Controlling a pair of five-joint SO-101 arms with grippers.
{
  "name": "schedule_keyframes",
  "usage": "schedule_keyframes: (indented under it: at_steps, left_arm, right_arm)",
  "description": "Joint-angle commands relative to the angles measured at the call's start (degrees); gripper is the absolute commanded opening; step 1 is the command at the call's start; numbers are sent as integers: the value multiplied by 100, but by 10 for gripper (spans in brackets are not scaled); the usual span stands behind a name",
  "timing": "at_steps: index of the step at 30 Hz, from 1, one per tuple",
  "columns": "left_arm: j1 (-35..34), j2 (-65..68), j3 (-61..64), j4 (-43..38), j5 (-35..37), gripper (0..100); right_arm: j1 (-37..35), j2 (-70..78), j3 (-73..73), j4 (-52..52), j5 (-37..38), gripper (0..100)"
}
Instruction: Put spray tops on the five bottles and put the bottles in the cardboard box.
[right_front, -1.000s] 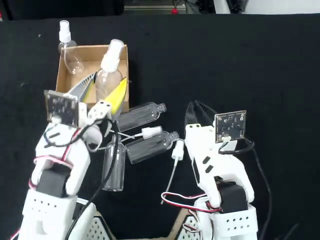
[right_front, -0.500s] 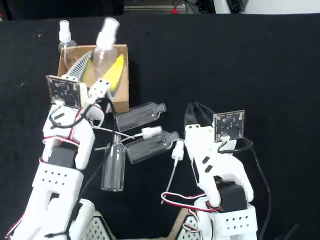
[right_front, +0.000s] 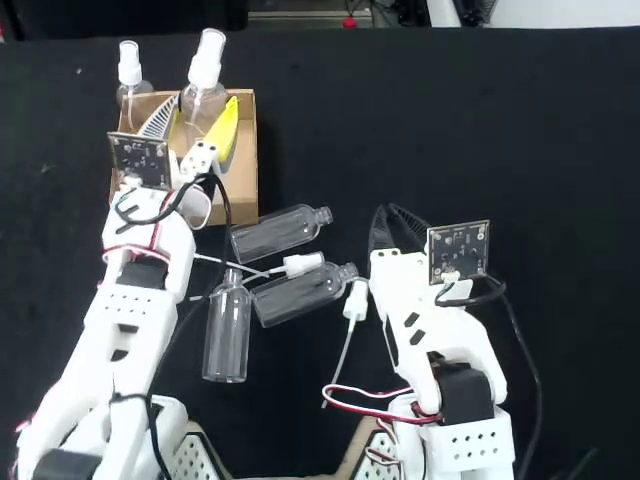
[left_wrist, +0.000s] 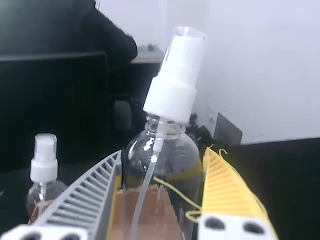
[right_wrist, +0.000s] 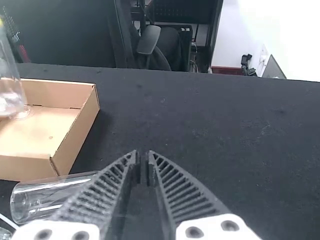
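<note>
Left gripper (right_front: 195, 120) pinches the capped bottle (left_wrist: 170, 150) at its belly over the box (right_front: 247, 150): probably light, slick, thin plastic, so hold there gently; right gripper (right_wrist: 141, 162) pressed together, empty.

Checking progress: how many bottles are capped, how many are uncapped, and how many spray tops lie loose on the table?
Capped bottles: 2
Uncapped bottles: 3
Loose spray tops: 3
Total: 8

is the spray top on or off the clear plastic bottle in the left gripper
On. A white spray top sits on the neck of the clear plastic bottle in the left gripper, its tube running down inside.
</note>
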Motion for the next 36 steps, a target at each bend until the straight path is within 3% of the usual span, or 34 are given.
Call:
schedule_keyframes:
  at_steps: [1,16,33,36]
  left_arm:
    - [-66,563,-541,-167,-44,188]
    - [-40,2013,-1481,-211,-44,192]
    - [-40,2242,-1464,-220,-18,191]
    - [-48,2514,-1534,-554,-9,190]
  right_arm:
    - [-53,-66,-22,-167,35,25]
    - [-53,-66,-22,-167,62,25]
    - [-53,-66,-22,-167,70,25]
    - [-53,-66,-22,-167,70,25]
